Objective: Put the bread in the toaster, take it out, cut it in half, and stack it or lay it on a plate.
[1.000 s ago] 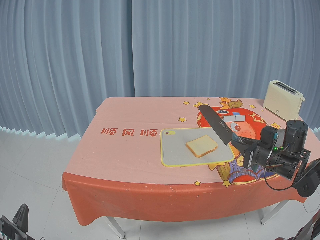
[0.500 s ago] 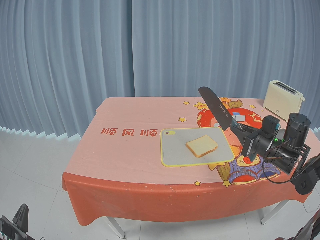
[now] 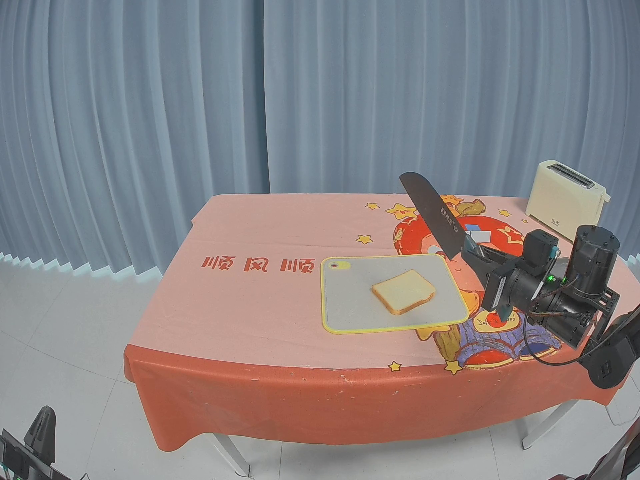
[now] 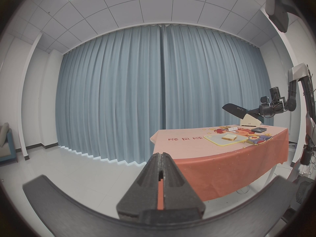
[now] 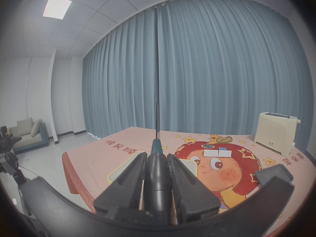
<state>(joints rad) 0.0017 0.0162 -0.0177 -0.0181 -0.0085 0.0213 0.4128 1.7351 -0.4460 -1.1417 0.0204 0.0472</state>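
A slice of bread (image 3: 403,291) lies flat on the grey, yellow-rimmed cutting board (image 3: 347,301) in the middle of the table. My right gripper (image 3: 481,259) is just right of the board, shut on the handle of a black knife (image 3: 435,215). Its blade slants up and to the left, above the board's far right corner. In the right wrist view the knife (image 5: 156,125) points edge-on away from the shut gripper (image 5: 156,158). The cream toaster (image 3: 567,199) stands at the table's far right corner. My left gripper (image 4: 160,158) is low, off the table's left, its fingers shut on nothing.
A dark square dish (image 5: 273,173) sits on the table by the right arm. Small white and blue cards (image 3: 470,236) lie behind the board. The orange cloth's left half (image 3: 253,301) is bare. Blue curtains hang behind the table.
The right gripper has risen and drawn back a little with the knife, so the blade tip is higher than a second ago. Bread and board are as they were.
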